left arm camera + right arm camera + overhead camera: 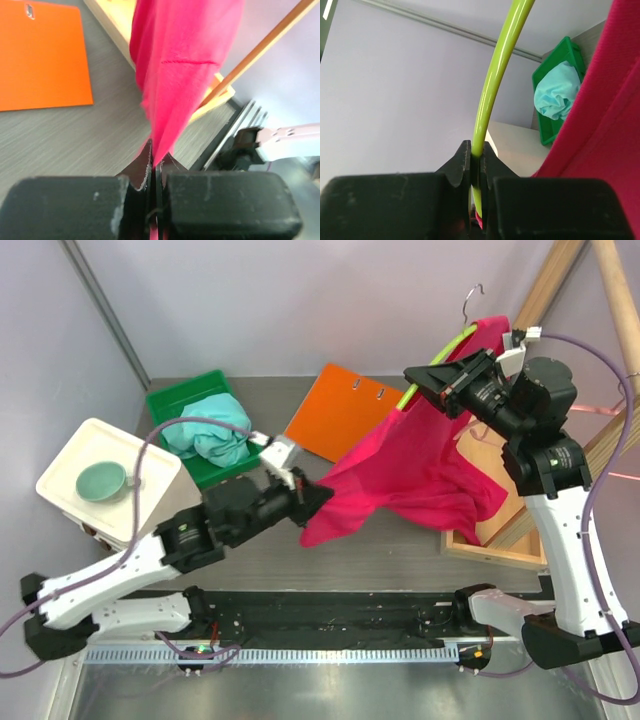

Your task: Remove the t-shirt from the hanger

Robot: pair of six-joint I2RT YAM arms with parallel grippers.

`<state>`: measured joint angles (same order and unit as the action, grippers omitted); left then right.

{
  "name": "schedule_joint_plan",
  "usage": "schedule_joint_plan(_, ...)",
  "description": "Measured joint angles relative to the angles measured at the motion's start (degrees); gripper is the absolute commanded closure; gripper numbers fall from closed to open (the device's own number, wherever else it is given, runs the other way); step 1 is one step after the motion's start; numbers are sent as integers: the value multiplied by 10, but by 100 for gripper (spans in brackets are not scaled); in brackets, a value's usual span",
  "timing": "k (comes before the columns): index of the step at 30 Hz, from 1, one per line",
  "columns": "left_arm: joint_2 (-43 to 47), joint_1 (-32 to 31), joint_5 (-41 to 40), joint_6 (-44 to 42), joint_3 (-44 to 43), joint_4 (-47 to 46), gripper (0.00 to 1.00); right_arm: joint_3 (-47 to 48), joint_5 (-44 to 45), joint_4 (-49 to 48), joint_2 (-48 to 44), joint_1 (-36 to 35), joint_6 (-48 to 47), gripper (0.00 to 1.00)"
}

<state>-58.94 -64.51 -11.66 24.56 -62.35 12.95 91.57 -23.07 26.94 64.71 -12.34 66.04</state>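
A pink t-shirt [420,465] hangs from a lime-green hanger [445,348] held up at the back right; its metal hook points up. My right gripper [414,379] is shut on the hanger's bare green arm [492,85], with the pink cloth [600,145] beside it. My left gripper [322,496] is shut on the shirt's lower corner [177,70], pinched between the jaws, and the cloth is stretched from the hanger down to it.
An orange folder [345,410] lies on the table behind the shirt. A green bin [165,405] with a teal cloth [210,430] stands back left. A white box with a green bowl [102,481] is left. A wooden tray [495,545] and wooden frame stand right.
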Motion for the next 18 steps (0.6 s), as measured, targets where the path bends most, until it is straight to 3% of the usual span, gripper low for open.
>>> schedule_joint_plan(7, 170, 0, -42, 41, 70, 27, 100, -51, 46, -4, 2, -7, 10, 99)
schedule_joint_plan(18, 257, 0, -78, 81, 135, 118, 100, -63, 127, -33, 35, -2, 48, 99)
